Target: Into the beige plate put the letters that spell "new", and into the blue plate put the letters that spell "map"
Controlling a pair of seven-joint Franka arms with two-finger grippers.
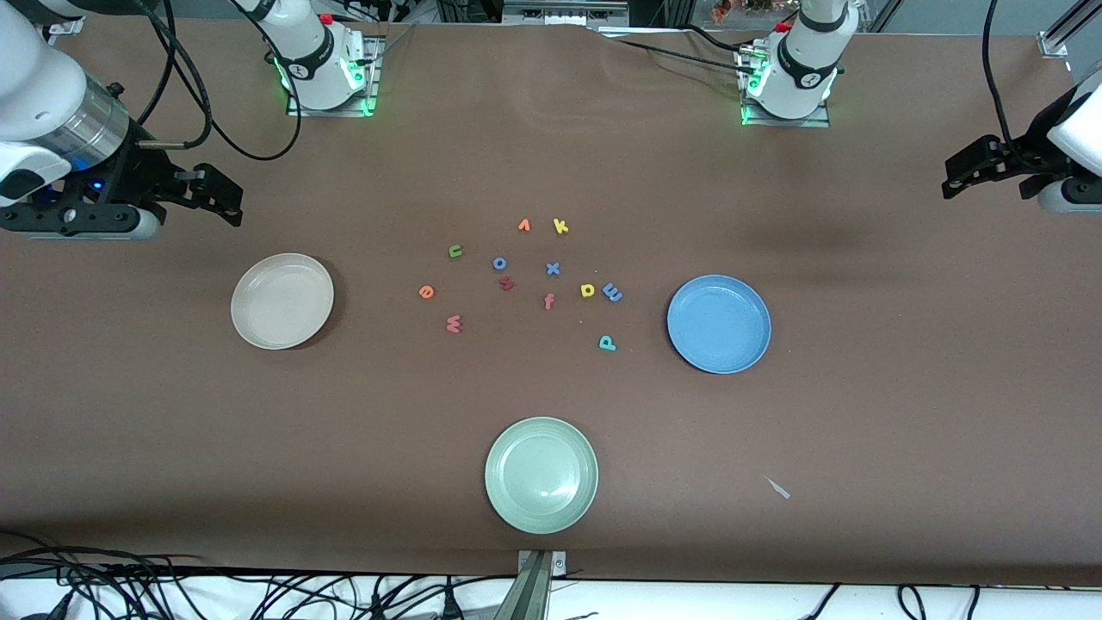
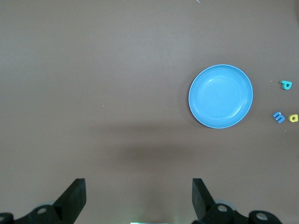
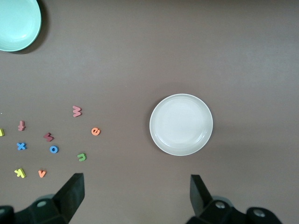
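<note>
Small foam letters lie scattered mid-table. Green n, orange e and pinkish w lie toward the empty beige plate. Blue m, yellow a and teal p lie toward the empty blue plate. My right gripper hangs open and empty over bare table at the right arm's end; its wrist view shows the beige plate. My left gripper hangs open and empty at the left arm's end, with the blue plate in its wrist view.
A pale green plate sits nearest the front camera. Other letters mix with the task's own: orange v, yellow k, blue o, blue x, a dark red letter, red-orange f.
</note>
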